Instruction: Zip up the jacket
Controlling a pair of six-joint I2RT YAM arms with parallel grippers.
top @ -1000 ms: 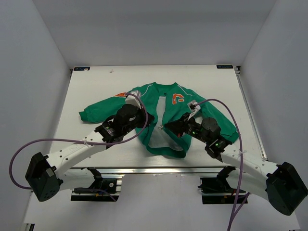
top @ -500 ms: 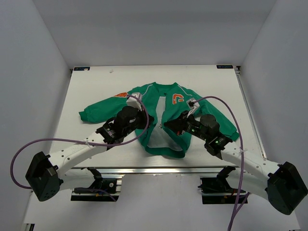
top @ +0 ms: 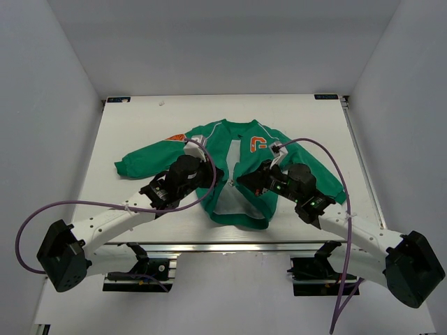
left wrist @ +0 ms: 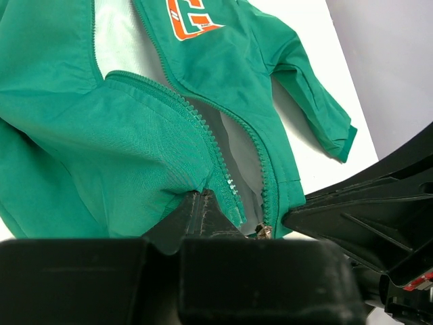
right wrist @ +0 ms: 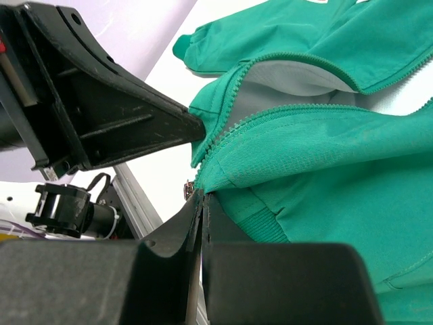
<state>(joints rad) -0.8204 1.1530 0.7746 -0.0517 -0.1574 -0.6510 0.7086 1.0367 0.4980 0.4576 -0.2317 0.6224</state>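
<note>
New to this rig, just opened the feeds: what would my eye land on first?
A small green jacket with an orange G lies in the middle of the white table, zipper undone. Reaching in from the near edge, the left tool and right tool are each shut on a front panel beside the zipper teeth, near the hem.

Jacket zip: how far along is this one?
Done: the left gripper and right gripper are each shut on a bottom corner of the jacket front. In hand: lining up those two zipper ends, it seems. Left: everything else; the teeth stand apart, grey lining shows between them, and the slider sits at the hem.
</note>
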